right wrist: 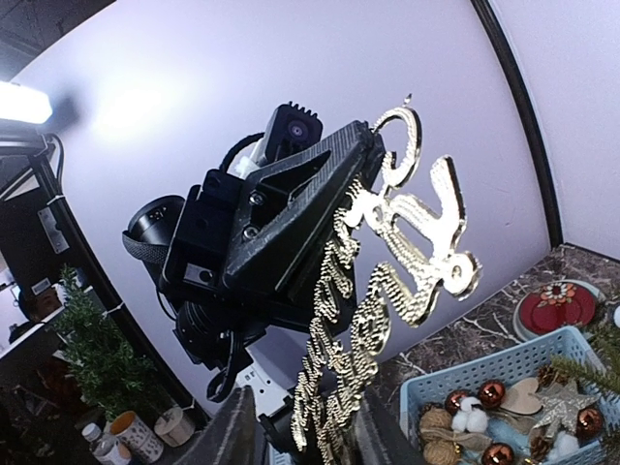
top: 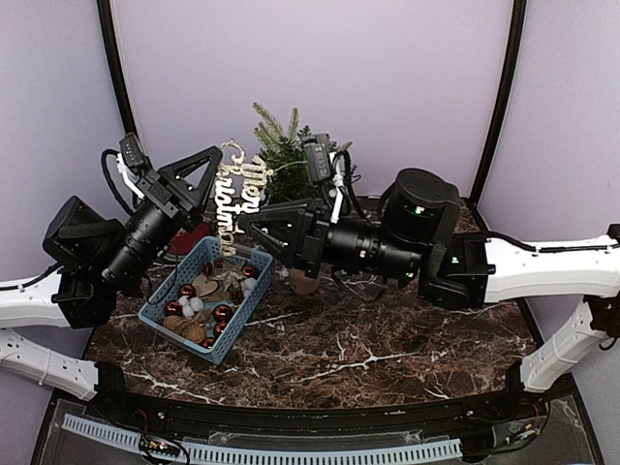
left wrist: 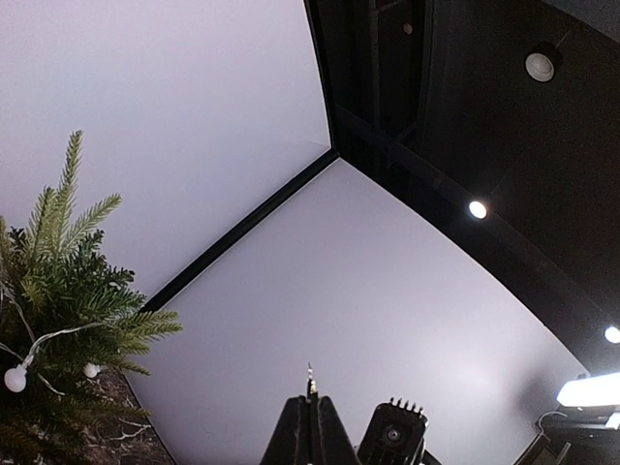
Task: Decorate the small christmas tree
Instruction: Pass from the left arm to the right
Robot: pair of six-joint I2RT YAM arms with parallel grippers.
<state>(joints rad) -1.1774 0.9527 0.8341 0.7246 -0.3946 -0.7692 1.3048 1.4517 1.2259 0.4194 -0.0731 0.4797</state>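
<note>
Robot lab booth: plain lilac backdrop panels [top: 310, 58] in black frames [top: 499, 97] enclose a dark marble surface [top: 387, 339]; ceiling spotlights [left wrist: 477, 209] and a bright light panel [left wrist: 591, 389] overhead.

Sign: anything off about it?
Yes. The sign dangles from the left tool with its lettering running top to bottom, in mid-air in front of the tree and not on it. The right tool brackets its lower end, above the basket.

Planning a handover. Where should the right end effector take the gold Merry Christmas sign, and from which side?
Its lower end, from the robot's right: the gold sign hangs from the left end effector, shut on its top, with the right one's jaws already around the bottom.
</note>
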